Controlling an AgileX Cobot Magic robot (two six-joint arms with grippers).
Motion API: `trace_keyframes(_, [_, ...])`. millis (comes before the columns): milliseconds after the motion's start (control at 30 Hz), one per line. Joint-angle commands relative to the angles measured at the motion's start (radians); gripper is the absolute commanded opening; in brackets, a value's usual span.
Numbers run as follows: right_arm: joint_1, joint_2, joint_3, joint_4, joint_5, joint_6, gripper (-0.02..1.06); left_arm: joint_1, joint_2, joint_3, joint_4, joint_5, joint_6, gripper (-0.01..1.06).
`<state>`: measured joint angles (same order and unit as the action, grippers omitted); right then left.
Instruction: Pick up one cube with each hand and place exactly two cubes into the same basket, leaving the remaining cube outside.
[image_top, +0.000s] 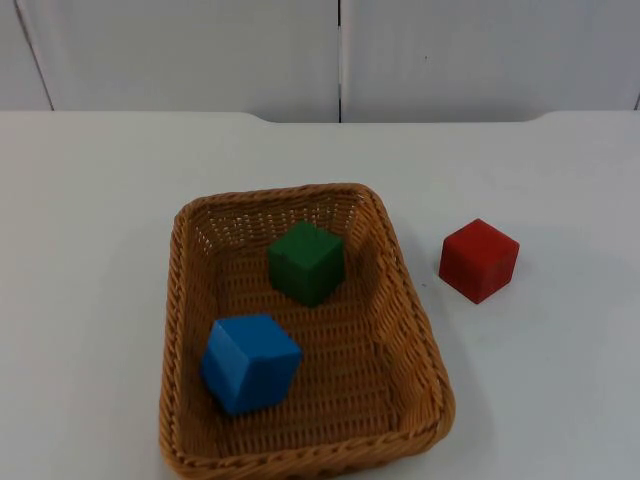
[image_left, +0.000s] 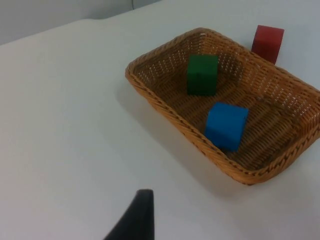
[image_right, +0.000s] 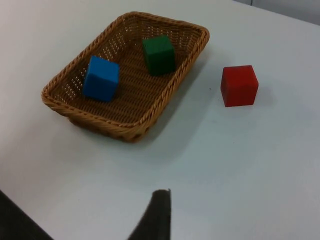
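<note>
The left gripper (image_left: 137, 220) hangs back from the wicker basket (image_top: 180, 330); whether it is clenched, I cannot tell. Ahead of it the blue cube (image_top: 250, 362) and green cube (image_top: 306, 261) sit apart inside. The red cube (image_top: 479, 260) rests on the white table (image_top: 90, 220) beside the basket, ahead of the right gripper (image_right: 156, 217), which is opening.

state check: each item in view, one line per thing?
wicker basket: upright on the table, holding two cubes
green cube: in the basket, toward its far end
blue cube: in the basket, near end, tilted against the left wall
red cube: on the table, outside the basket, to its right
</note>
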<state>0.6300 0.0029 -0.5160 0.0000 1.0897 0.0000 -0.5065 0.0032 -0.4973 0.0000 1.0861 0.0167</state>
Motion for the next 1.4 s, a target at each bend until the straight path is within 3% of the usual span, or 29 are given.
trace_keyframes(0, [-0.006, -0.003, 0.002, 0.000, -0.012, -0.011, 0.89, -0.004, -0.003, 0.005, 0.000, -0.012, -0.010, 1.00])
trace_keyframes(100, [-0.006, -0.003, 0.002, 0.000, -0.012, -0.011, 1.05, -0.004, -0.003, 0.005, 0.000, -0.012, -0.010, 1.05])
trace_keyframes(1367, [-0.003, -0.003, 0.002, 0.006, -0.012, -0.013, 1.05, -0.004, -0.003, 0.005, 0.000, -0.012, -0.010, 1.05])
